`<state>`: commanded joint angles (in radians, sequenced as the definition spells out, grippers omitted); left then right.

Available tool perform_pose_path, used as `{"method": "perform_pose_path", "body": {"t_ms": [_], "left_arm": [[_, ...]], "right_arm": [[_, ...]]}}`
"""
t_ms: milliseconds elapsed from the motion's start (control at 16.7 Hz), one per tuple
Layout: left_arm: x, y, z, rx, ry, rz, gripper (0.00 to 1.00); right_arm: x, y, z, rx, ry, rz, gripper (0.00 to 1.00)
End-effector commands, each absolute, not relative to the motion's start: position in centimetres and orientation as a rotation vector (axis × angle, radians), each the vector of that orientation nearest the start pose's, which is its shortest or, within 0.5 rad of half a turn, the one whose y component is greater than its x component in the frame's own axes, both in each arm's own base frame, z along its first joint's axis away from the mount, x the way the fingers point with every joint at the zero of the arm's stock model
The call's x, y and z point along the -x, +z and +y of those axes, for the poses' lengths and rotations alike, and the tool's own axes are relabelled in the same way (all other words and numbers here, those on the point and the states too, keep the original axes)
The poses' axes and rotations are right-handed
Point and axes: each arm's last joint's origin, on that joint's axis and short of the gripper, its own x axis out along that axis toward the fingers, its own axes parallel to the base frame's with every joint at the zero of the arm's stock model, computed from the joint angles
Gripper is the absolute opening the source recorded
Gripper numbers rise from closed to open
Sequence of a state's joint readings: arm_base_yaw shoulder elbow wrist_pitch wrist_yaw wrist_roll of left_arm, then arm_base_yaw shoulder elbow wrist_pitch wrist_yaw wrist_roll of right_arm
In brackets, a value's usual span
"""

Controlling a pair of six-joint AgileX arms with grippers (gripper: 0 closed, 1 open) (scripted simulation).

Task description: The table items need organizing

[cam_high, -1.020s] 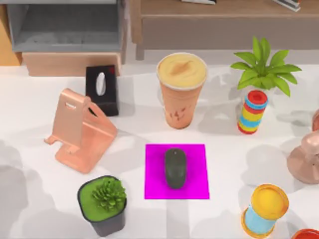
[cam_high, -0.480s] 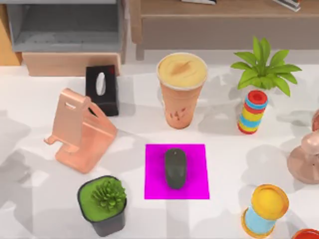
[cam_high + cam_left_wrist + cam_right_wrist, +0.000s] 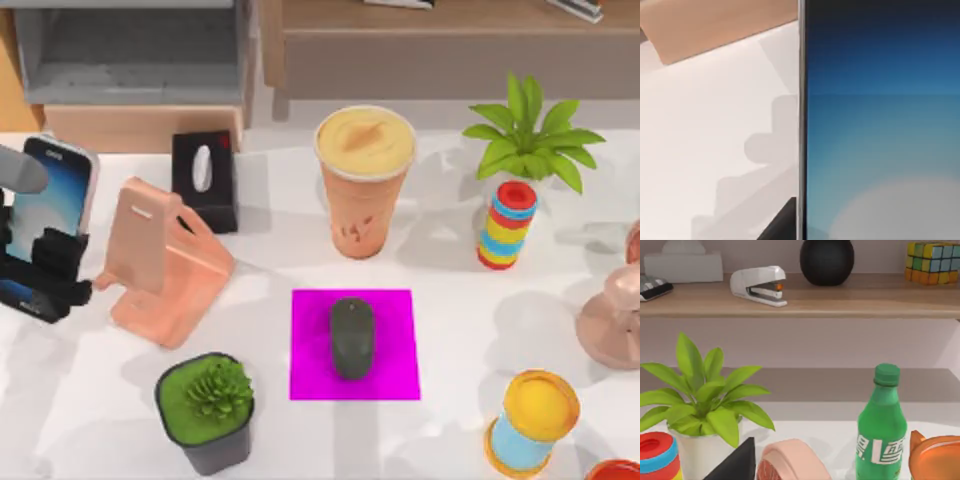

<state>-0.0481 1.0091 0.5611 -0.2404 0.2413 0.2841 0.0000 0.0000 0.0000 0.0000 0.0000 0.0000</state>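
1. Now clamped in the left gripper [image 3: 45,270] at the table's [image 3: 300,440] left edge: smartphone [image 3: 50,205], just beside the pink stand [image 3: 160,262].
2. Resting on the magenta mat [image 3: 395,350]: mouse [image 3: 352,337].
3. Upright behind it: cup [image 3: 364,180].

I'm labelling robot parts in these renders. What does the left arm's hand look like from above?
In the top view, the left hand is matte black and blocky, built of squared, stepped segments with two short fingers. Beside it at the table's left edge sits a smooth, rounded light-grey cylindrical arm part. I can make out no cables, markings or labels on either.
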Motion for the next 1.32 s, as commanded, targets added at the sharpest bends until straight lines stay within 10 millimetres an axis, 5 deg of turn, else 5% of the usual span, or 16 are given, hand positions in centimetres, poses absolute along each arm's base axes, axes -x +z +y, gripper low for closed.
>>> {"method": "perform_pose_path", "body": {"t_ms": [240, 660, 1320], "left_arm": [[-18.8, 21.9, -3.7, -0.131, -0.464, 0.466, 0.00], [-18.7, 22.0, -3.8, -0.130, -0.470, 0.449, 0.00], [-21.5, 20.5, -5.4, -0.150, -0.488, 0.436, 0.00]], "right_arm": [[-10.6, 16.0, -0.1, 0.000, 0.000, 0.000, 1.00], [-10.6, 16.0, -0.1, 0.000, 0.000, 0.000, 1.00], [-10.6, 16.0, -0.1, 0.000, 0.000, 0.000, 1.00]]}}
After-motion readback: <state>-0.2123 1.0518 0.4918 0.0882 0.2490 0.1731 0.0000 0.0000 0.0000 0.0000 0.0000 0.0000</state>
